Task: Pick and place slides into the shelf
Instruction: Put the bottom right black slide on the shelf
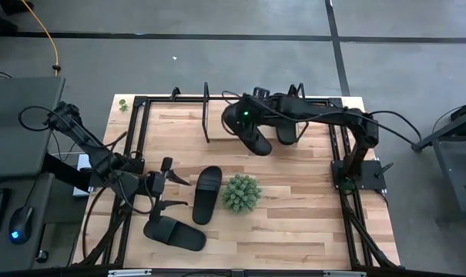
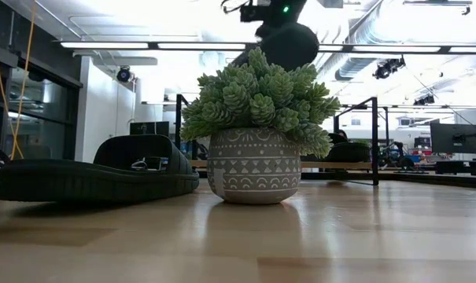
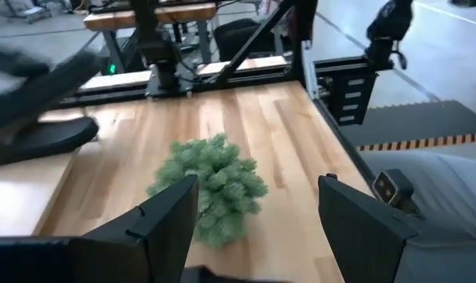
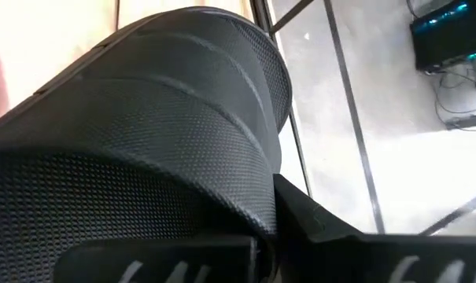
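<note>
- A light wooden bench [image 1: 294, 200] stands on a grey floor, edged by a black frame.
- The shelf [image 1: 217, 115] runs along the far edge.
- The right gripper [image 1: 246, 121] hangs over the shelf, fingers clamped on a slide [image 1: 249, 132]; another slide [image 1: 286, 131] lies just beside it.
- The left gripper [image 1: 169, 183] hovers near the left edge, fingers [image 3: 171, 208] spread and empty.
- A third slide [image 1: 207, 194] lies mid-bench beside the potted plant [image 1: 241, 192]; the fourth slide [image 1: 174, 233] sits near the front edge.

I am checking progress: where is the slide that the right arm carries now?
In the high view, the carried slide hangs in the right gripper over the shelf, beside another slide.
</note>
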`<action>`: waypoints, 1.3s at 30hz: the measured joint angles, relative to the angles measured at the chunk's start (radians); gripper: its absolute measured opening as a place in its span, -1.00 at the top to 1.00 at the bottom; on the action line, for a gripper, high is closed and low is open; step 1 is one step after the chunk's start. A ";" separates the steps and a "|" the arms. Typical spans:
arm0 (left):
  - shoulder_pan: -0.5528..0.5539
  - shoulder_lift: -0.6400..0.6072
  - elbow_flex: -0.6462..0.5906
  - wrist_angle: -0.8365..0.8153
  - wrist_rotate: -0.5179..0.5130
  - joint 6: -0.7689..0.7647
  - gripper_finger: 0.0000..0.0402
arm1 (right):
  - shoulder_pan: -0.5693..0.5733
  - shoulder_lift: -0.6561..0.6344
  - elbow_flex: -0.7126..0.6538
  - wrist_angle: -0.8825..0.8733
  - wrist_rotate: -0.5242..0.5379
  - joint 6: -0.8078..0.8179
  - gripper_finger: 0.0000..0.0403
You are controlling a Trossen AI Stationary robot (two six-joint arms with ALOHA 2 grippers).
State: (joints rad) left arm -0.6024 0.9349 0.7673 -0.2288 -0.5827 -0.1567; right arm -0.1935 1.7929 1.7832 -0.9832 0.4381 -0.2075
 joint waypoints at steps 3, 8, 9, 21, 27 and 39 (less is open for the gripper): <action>0.000 -0.024 0.000 -0.043 -0.047 -0.013 -0.22 | -0.004 -0.036 0.000 -0.014 -0.050 0.008 1.00; 0.000 -0.060 -0.013 -0.102 -0.109 -0.052 -0.22 | 0.006 -0.102 0.001 -0.060 -0.107 0.023 1.00; 0.000 -0.068 -0.013 -0.113 -0.119 -0.063 -0.22 | 0.007 -0.116 0.001 -0.074 -0.108 0.029 1.00; 0.000 -0.111 -0.014 -0.204 -0.159 -0.121 -0.22 | 0.105 -0.272 0.001 -0.159 -0.122 0.101 1.00; 0.000 -0.112 -0.014 -0.224 -0.171 -0.126 -0.22 | 0.169 -0.354 -0.099 -0.140 -0.062 0.120 1.00; 0.000 -0.152 -0.014 -0.251 -0.285 -0.147 -0.22 | 0.168 -0.750 -0.696 0.456 0.230 -0.016 1.00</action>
State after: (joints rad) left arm -0.6022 0.7831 0.7536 -0.4798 -0.8674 -0.3033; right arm -0.0253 1.0424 1.0869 -0.5272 0.6683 -0.2236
